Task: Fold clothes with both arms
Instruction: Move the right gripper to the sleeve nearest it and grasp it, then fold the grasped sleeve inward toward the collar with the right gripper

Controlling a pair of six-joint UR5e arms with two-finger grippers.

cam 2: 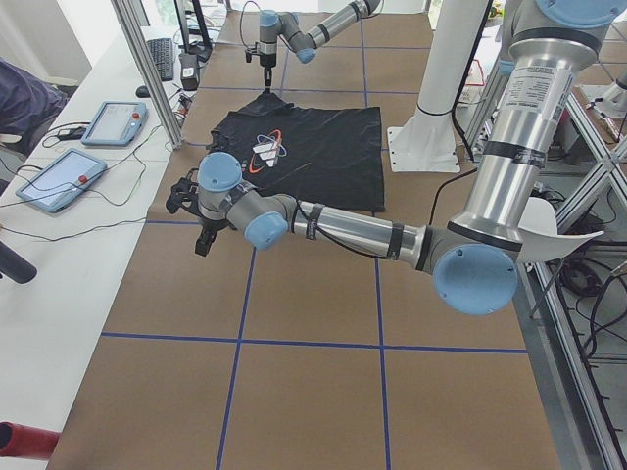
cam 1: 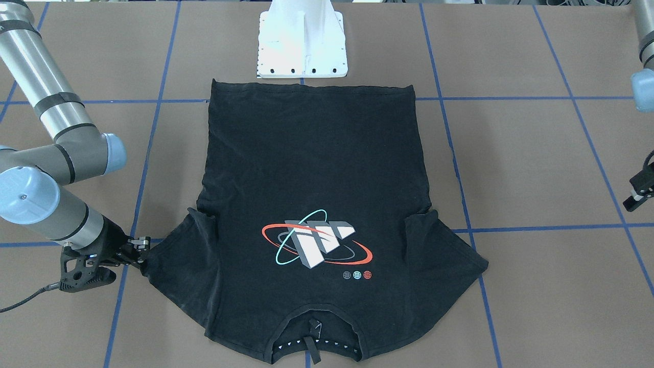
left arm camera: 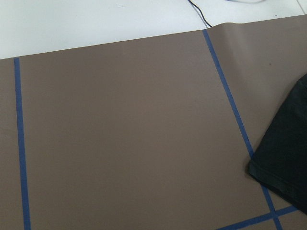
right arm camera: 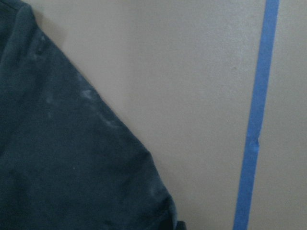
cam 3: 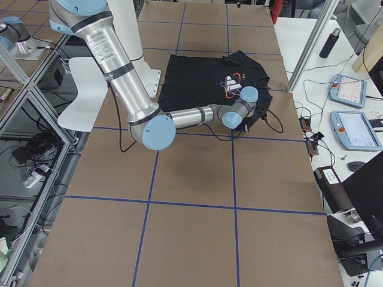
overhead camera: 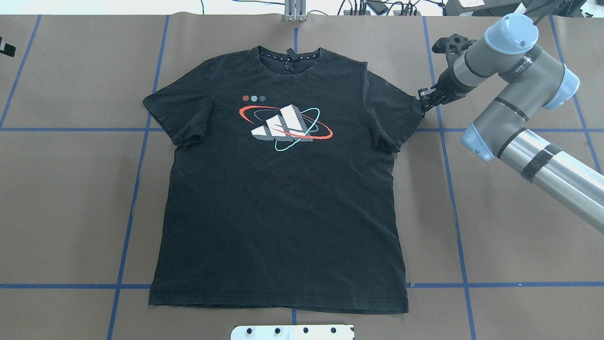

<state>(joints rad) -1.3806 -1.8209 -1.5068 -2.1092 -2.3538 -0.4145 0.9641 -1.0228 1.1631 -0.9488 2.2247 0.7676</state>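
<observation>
T-shirt [overhead camera: 283, 212]: flat, logo up, mid-counter [overhead camera: 495, 236].
Right fingers [overhead camera: 424, 94]: at sleeve [overhead camera: 401, 113] tip; grip unclear.
Left fingers [cam 1: 633, 201]: frame's right edge; state unclear.

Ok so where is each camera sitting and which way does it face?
Front-facing: across the table, faces the robot, down on the T-shirt; right arm at view's left, pedestal at top.
Overhead: behind the robot, looking forward-down; right arm at right.
Exterior left: table end, looks along it; left arm near.
Exterior right: opposite end; right arm near.
Left wrist: down on table, T-shirt's edge; no arm.
Right wrist: close on T-shirt's edge; no arm.
Front-facing and overhead share the logo.
</observation>
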